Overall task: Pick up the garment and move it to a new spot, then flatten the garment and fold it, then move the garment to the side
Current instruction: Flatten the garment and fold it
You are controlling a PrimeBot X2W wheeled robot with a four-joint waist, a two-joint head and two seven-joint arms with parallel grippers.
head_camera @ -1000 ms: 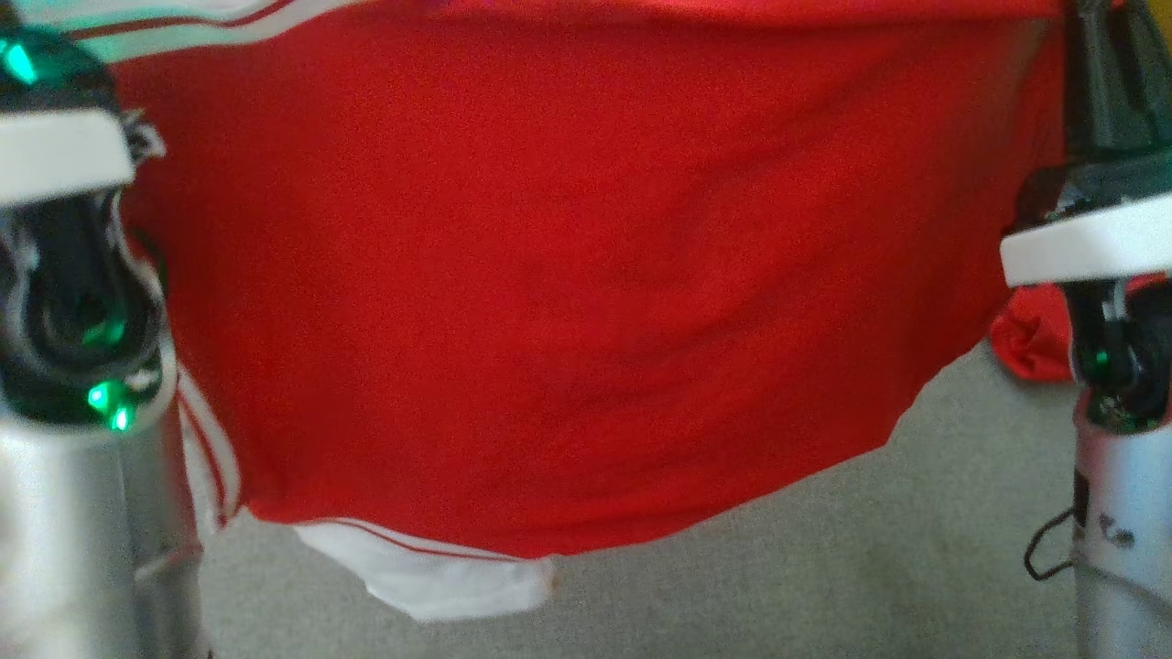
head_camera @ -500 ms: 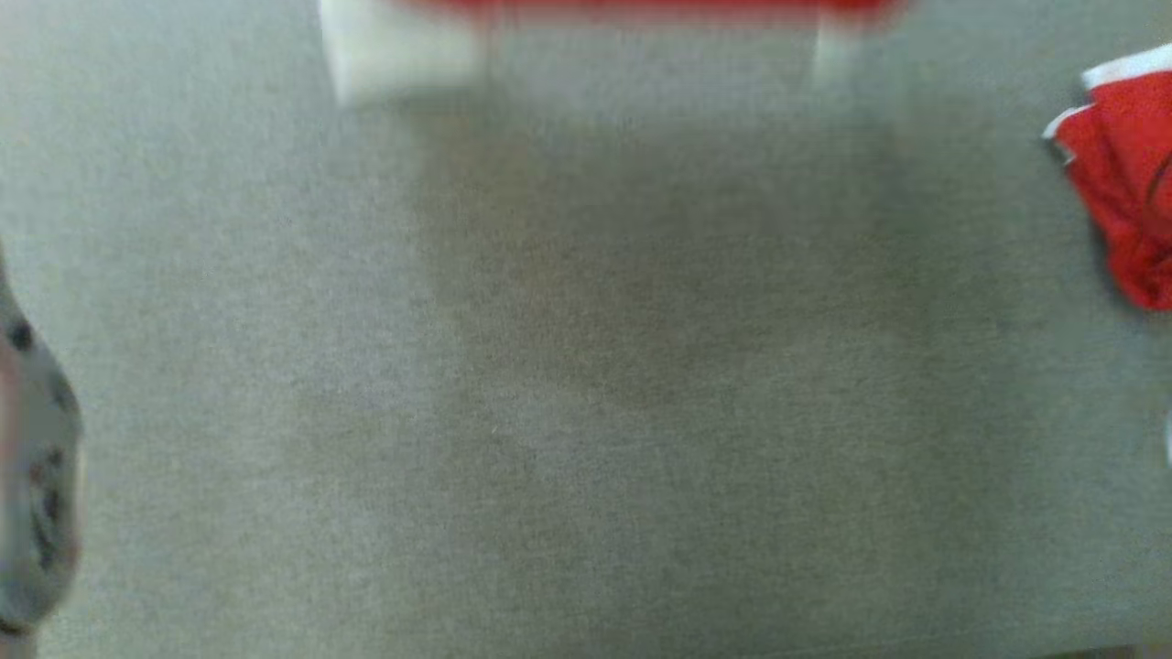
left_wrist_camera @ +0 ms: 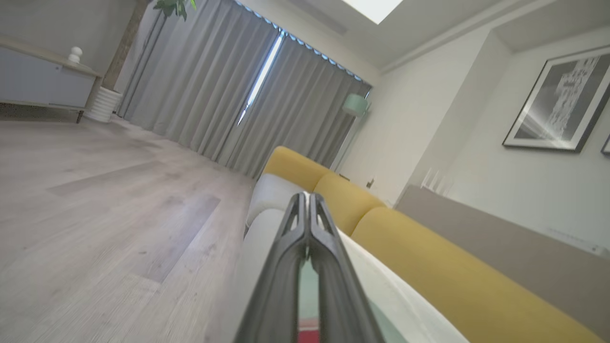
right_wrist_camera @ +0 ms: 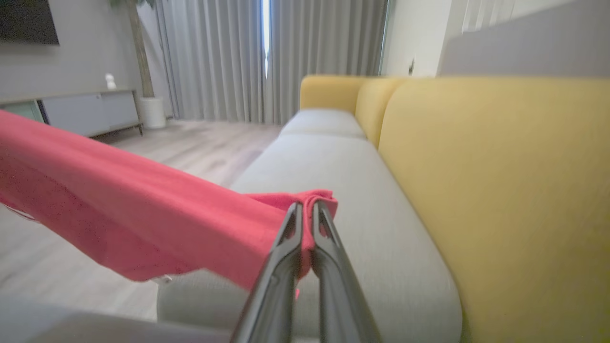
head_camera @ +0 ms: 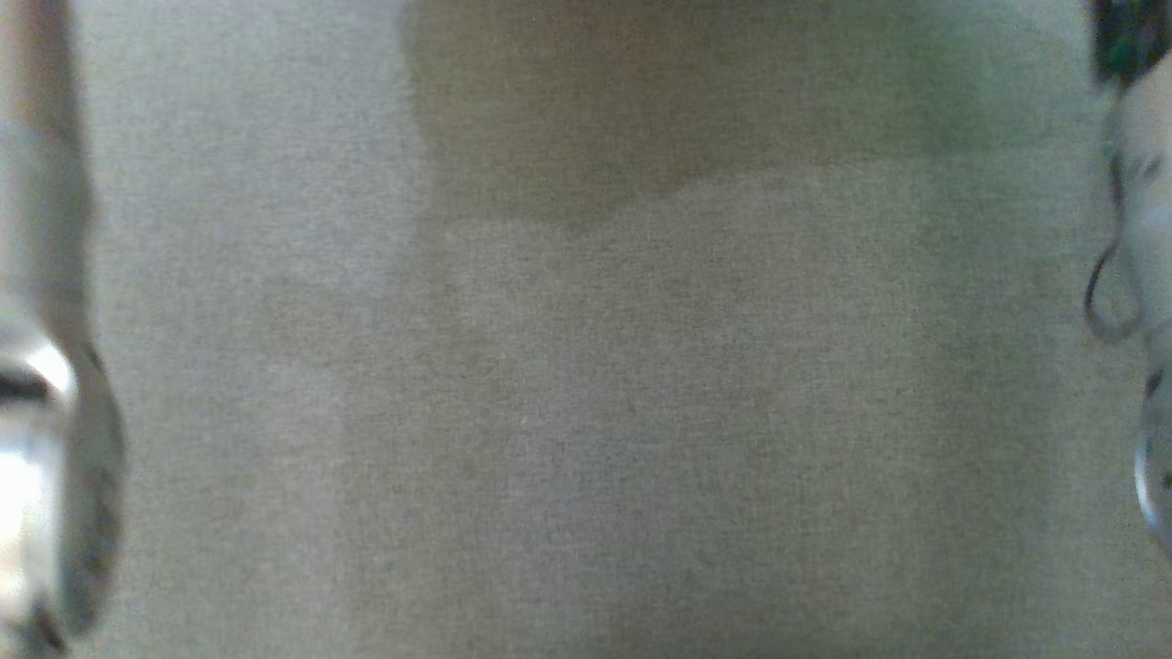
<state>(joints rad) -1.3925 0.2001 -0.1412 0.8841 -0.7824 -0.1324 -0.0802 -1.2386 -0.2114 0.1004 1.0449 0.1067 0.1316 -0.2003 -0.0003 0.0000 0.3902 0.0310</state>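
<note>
In the right wrist view the red garment [right_wrist_camera: 143, 214] hangs stretched in the air, running off to the left from my right gripper [right_wrist_camera: 307, 207], which is shut on a bunched corner of it above the grey sofa seat [right_wrist_camera: 333, 157]. My left gripper [left_wrist_camera: 307, 197] is shut too. A strip of the garment [left_wrist_camera: 309, 305], mint with red below, shows pinched low between its fingers. In the head view, blurred silver forearms stand at the left edge [head_camera: 46, 458] and the right edge [head_camera: 1149, 275] over the bare grey seat [head_camera: 586, 412].
The sofa's yellow backrest [right_wrist_camera: 476, 166] runs along the far side of the seat, also seen in the left wrist view [left_wrist_camera: 429, 267]. Pale wood floor [left_wrist_camera: 95, 190] lies off the seat's open side. Grey curtains [right_wrist_camera: 214, 57] and a low cabinet [right_wrist_camera: 90, 112] stand farther off.
The whole head view has shifted, so the camera moved. The red garment that filled it a second ago has left the picture, leaving the grey seat and a shadow at the top.
</note>
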